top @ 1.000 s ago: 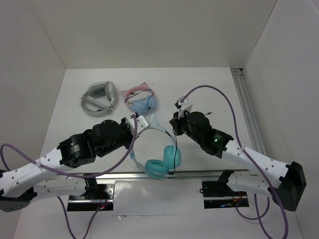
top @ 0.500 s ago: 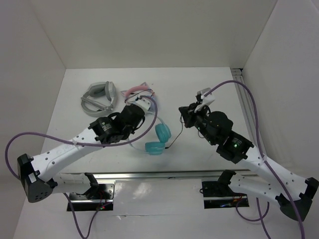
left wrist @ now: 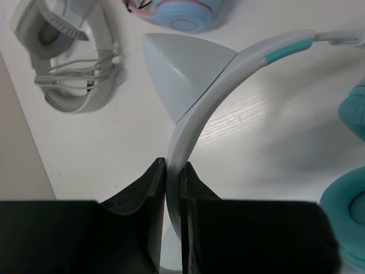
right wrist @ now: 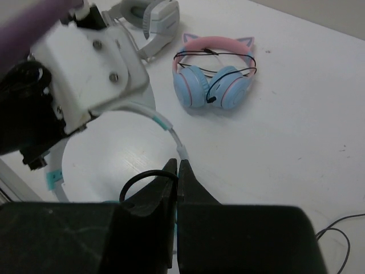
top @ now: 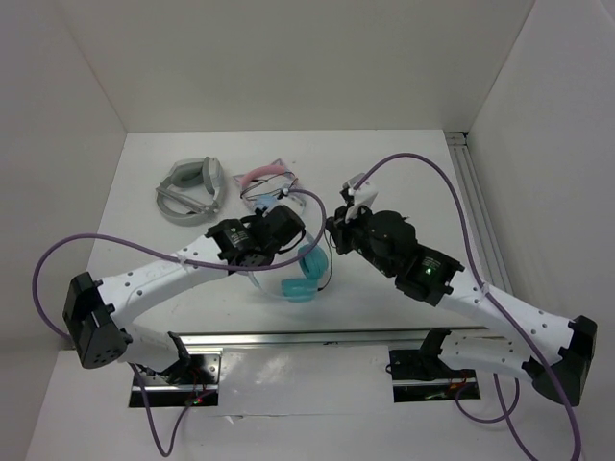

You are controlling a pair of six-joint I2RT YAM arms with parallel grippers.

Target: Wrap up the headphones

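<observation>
The headphones have teal ear cups and a pale headband with a cat-ear point. My left gripper is shut on the headband, which runs between its jaws in the left wrist view, and holds the pair over the table's middle. My right gripper is just right of the cups. In the right wrist view it is shut on the thin black cable, which loops out to the left of its jaws. The headband curves just ahead of it.
The pink-banded pair with light blue cups lies behind the left gripper, with its cable wound round it. The bulky grey-white pair lies at the back left. A metal rail runs along the right edge. Purple arm cables arch over both arms.
The left gripper has carried the headphones down and slightly farther back. The right gripper has risen a little, close to the cups, still pinching the cable.
</observation>
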